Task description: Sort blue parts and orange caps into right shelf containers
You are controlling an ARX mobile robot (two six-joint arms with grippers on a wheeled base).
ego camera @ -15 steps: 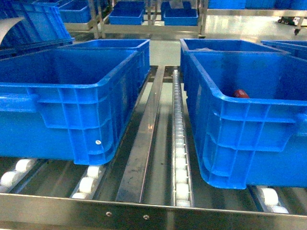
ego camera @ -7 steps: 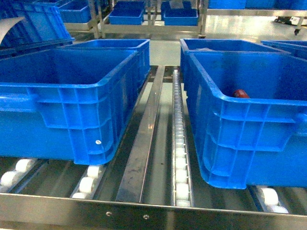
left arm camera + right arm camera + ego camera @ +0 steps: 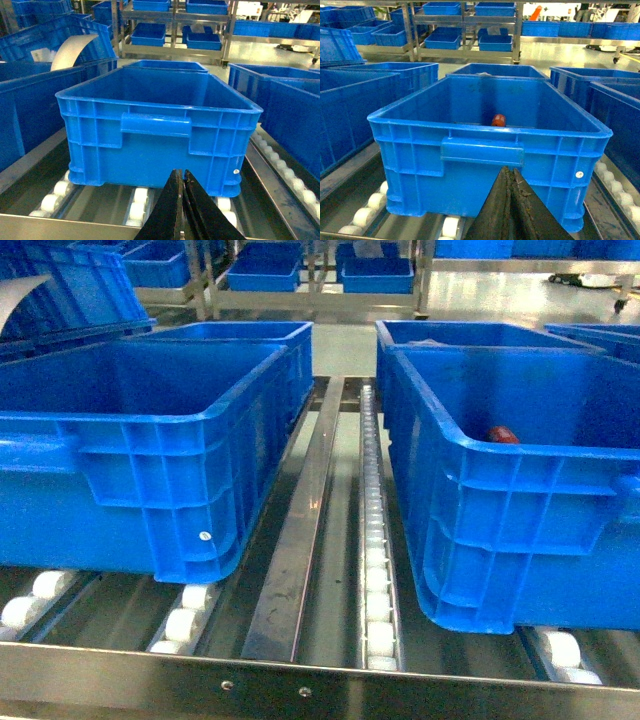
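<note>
Crates and rollers sit as they did a second ago in the head view; only the far background near the top right edge has shifted slightly, and no arm has come into that view.

The left end effector (image 3: 182,210) shows at the bottom of its wrist view with its two dark fingers pressed together, tips meeting, nothing between them. It hangs in front of the near wall of the left crate (image 3: 150,480), below the handle ledge, not touching it. The right end effector (image 3: 511,205) is likewise closed, fingers together and holding nothing, just before the near wall of the right crate (image 3: 485,150), apart from it.

One orange cap (image 3: 498,120) lies inside the right crate on its floor, toward the far end; in the head view only its top peeks over the near rim (image 3: 503,435). Any print on its side is too small to read. The inside of the left crate shows only bare blue walls in the left wrist view.

Both crates rest on the roller shelf (image 3: 375,580), with a steel rail (image 3: 300,550) running between them. More blue crates stand behind and to either side, and further racks (image 3: 465,30) of blue bins stand across the floor.
</note>
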